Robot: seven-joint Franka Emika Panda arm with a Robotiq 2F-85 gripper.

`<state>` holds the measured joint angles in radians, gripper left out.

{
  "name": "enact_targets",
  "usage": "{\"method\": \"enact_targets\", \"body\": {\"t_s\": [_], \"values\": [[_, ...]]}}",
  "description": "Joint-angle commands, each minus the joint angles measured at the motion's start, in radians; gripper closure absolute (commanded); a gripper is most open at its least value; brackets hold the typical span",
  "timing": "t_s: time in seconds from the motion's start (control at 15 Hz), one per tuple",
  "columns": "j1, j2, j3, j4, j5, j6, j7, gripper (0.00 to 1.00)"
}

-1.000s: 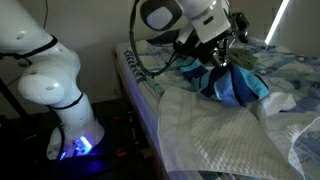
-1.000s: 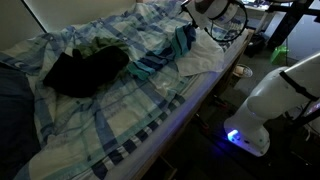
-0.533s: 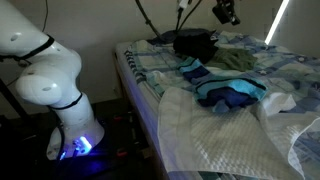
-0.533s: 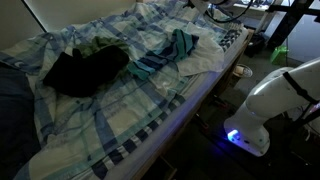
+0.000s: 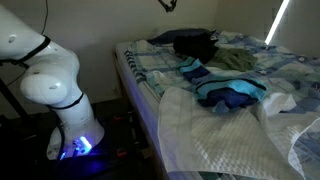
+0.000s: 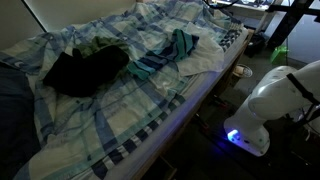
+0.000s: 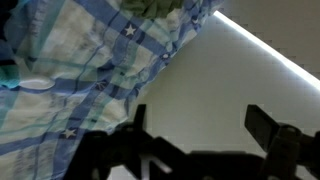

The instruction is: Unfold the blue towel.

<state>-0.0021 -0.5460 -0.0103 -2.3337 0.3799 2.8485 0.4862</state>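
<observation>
Hanging high above the bed with the fingers (image 7: 268, 128) spread wide and gripping nothing, seen only as dark tips at the bottom of the wrist view, against bare wall and a slanting strip of the pale checked bedsheet (image 7: 80, 70). Only an edge of the towel to be made out in that view, so likely aiming half blind at the start of any descent. Well below and well apart from the fingers, in both exterior views, the blue towel (image 5: 232, 93) (image 6: 172, 50): bunched and doubled over itself near the bed's long edge on the robot's side, partly resting on the white blanket (image 5: 215, 135) and just beside its crumpled fold. Risk one: coming down off target from so far away and pinching blanket or bedsheet together with the towel, then lifting the wrong cloth. Risk two: biting through several layers of the bunch at once, so carrying the bundle up whole instead of opening it. Risk three: pulling toward the near edge and dragging the towel, perhaps the loose blanket too, off the bed. Farther in, toward the bed's middle, dark clothing (image 5: 195, 42) and a green garment (image 5: 235, 60), liable to tangle with the towel if swept that way.
</observation>
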Motion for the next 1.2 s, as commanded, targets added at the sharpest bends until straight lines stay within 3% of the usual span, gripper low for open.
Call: {"method": "enact_targets", "body": {"t_s": [0.0, 0.2, 0.27, 0.4, 0.73, 1.13], "values": [[0.148, 0.002, -0.024, 0.028, 0.080, -0.042, -0.116, 0.00], [0.250, 0.017, -0.026, 0.037, 0.139, -0.059, -0.180, 0.00], [0.184, 0.003, 0.006, 0.011, 0.110, -0.026, -0.134, 0.00], [0.216, 0.009, 0.010, 0.008, 0.125, -0.033, -0.147, 0.00], [0.164, 0.038, 0.061, -0.034, 0.102, -0.043, -0.101, 0.00], [0.177, 0.069, 0.062, -0.084, 0.119, -0.042, -0.122, 0.00]]}}
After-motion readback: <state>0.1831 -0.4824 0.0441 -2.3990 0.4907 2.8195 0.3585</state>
